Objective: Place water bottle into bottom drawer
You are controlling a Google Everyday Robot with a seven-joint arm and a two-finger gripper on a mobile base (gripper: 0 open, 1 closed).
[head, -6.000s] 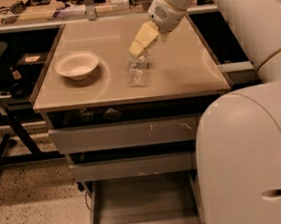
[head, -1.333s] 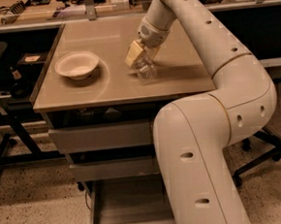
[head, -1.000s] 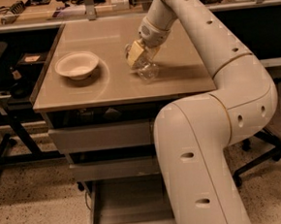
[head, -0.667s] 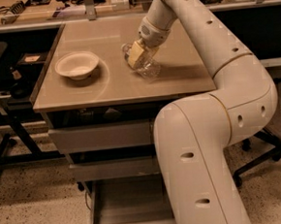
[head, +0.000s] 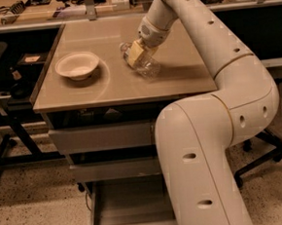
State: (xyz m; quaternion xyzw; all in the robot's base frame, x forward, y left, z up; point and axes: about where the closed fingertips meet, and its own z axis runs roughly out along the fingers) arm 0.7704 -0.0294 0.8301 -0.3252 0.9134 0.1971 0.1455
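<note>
The water bottle (head: 148,67) is a small clear crinkled bottle, tilted over the middle of the tan tabletop (head: 105,88), cap end pointing up and left. My gripper (head: 137,53) reaches down from the upper right and is shut around the bottle's middle, its pale yellow fingers (head: 135,52) across it. The bottle's lower end is at or just above the table surface. The bottom drawer (head: 126,203) stands pulled open near the floor below the table, with a bare flat grey floor.
A white bowl (head: 77,65) sits on the table's left part. Two upper grey drawers (head: 104,137) are closed under the tabletop. My cream arm and body (head: 204,168) cover the drawers' right side. A black chair base (head: 275,148) stands at the right, dark shelving (head: 7,81) at the left.
My gripper came down onto the bottle and closed on it. The bottle has since turned from lying front to back to a slant in the gripper's hold.
</note>
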